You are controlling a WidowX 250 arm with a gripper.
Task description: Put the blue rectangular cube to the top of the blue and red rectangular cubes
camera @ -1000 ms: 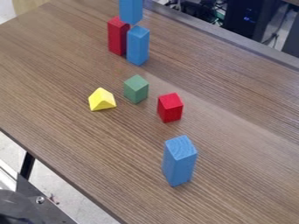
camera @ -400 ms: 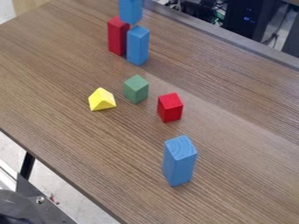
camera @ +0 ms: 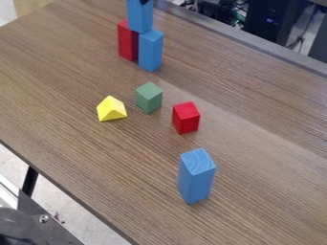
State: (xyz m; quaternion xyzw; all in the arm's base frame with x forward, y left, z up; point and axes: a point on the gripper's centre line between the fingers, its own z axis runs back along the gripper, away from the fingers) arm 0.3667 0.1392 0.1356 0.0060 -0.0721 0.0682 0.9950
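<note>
At the table (camera: 83, 167) are three blue blocks (camera: 196, 179), two red ones (camera: 186, 118).

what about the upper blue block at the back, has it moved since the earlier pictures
Yes. Judged against the standing blue block, the upper blue block has come down and slightly to the left in the view.

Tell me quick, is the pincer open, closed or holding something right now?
Pincer: right at the upper blue block, by the view's top edge; whether open or closed on it can't be told.

Open gap beyond green cube (camera: 148, 98)
</note>
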